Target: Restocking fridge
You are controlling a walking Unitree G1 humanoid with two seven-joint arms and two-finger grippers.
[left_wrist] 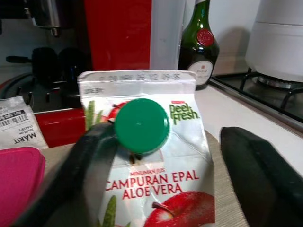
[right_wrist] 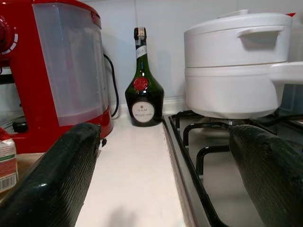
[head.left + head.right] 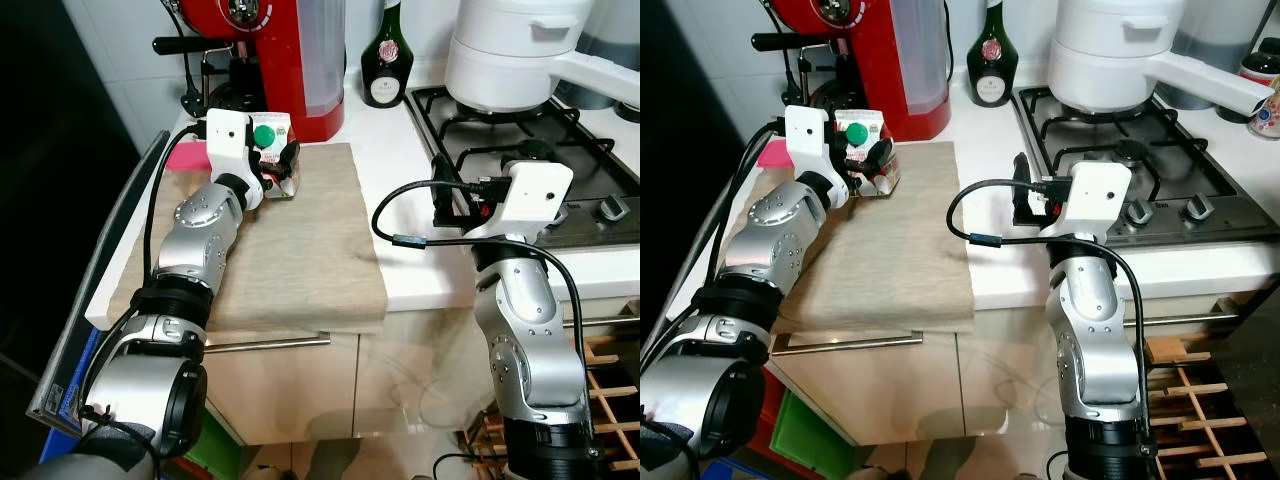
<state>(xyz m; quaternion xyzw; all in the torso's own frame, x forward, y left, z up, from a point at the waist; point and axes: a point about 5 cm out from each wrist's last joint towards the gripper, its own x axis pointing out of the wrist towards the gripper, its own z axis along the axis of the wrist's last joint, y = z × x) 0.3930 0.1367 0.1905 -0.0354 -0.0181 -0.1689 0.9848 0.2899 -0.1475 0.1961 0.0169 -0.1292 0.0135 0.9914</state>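
A white juice carton with a green cap and an apple picture stands upright near the middle of the far edge of a beige mat on the counter. My left gripper is open around the carton, one black finger against its side and the other finger a little apart from it. Over the white counter beside the hob, my right gripper is open with nothing between its fingers.
A red coffee machine stands just behind the carton, with a green bottle to its right. A white pot sits on the gas hob. A pink box lies left of the carton. A wooden rack is low right.
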